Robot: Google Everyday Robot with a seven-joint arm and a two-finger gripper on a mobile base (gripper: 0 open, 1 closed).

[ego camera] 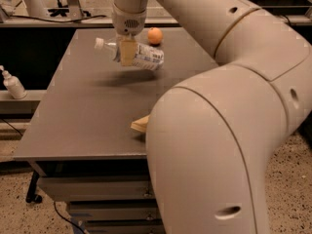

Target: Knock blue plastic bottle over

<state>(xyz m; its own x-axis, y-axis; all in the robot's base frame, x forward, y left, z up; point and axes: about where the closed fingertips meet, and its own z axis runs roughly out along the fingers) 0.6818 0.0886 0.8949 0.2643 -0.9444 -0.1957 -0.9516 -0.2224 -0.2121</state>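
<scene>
The gripper (127,52) hangs above the table (87,111), jaws clamped on the blue plastic bottle (148,58), held sideways

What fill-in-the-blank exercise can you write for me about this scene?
1. The gripper holds the blue plastic bottle in the air ____ the table.
2. The bottle's white cap points toward the picture's ____ edge.
3. The ball behind the bottle is ____ in colour.
Missing words: above, left, orange.

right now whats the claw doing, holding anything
Claw: closed on the blue plastic bottle, holding it sideways in the air over the far part of the table.
</scene>
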